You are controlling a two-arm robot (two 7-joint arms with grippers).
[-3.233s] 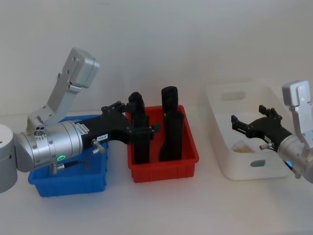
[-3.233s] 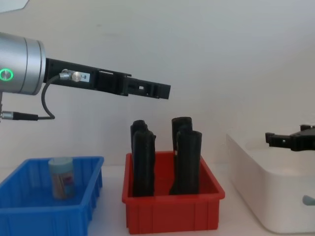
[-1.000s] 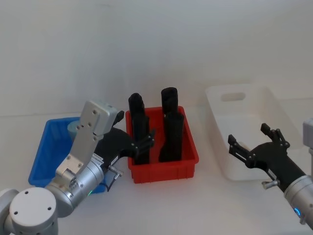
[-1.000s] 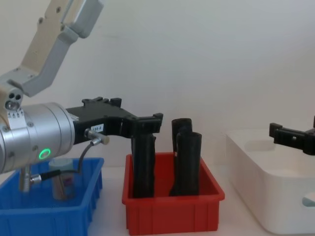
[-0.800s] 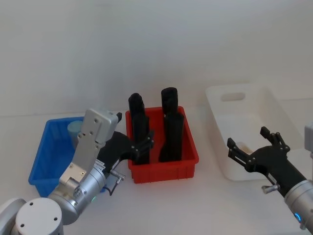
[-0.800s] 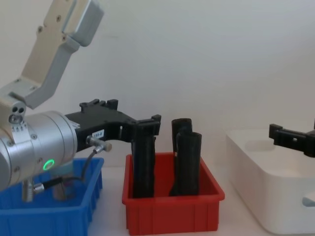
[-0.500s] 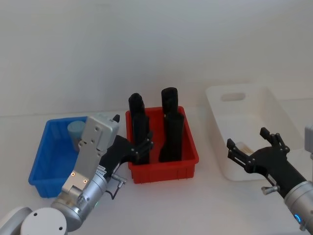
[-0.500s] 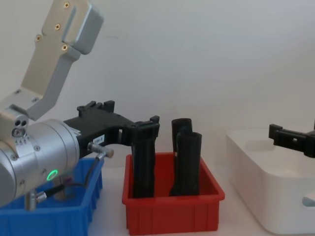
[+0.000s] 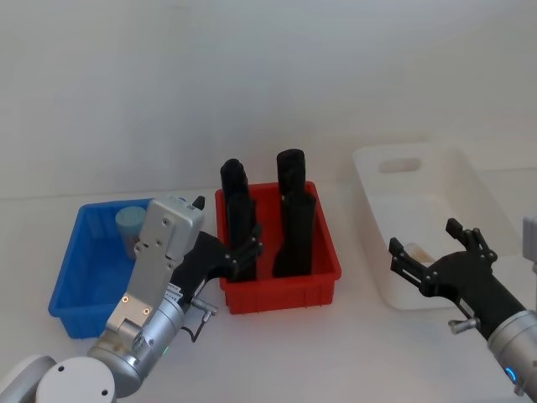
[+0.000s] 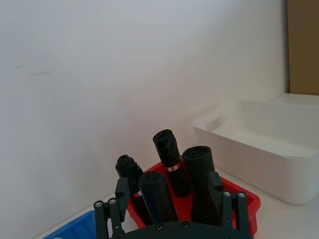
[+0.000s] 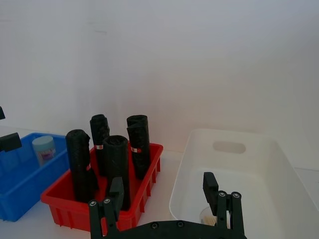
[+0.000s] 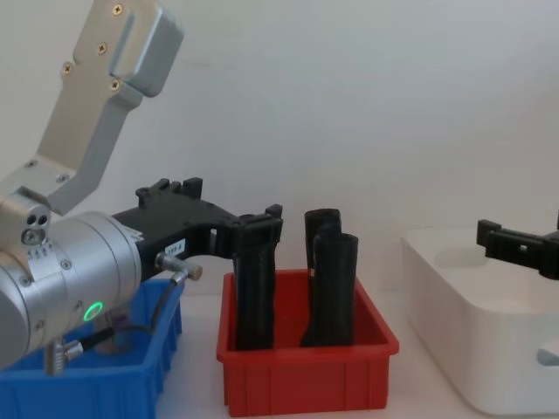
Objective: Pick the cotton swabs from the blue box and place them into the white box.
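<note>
Presently: my left gripper (image 10: 168, 179) beside the red bin (image 9: 281, 294), right gripper (image 11: 163, 181) well right; both jaws apart, empty, presumably staged for cotton swabs (image 9: 130, 221).

Silver left arm (image 12: 61, 279) with green ring light (image 12: 91, 310), screwed grey bracket (image 12: 105, 87); black left tool (image 9: 246, 252) and right tool (image 9: 424, 241).

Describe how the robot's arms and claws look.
Both arms are silver metal cylinders ending in black, two-fingered claws. Behind the left claw are a small white label, a thin black cable and a green ring light, with a grey screwed bracket above. Behind the right claw glows a blue light.
</note>
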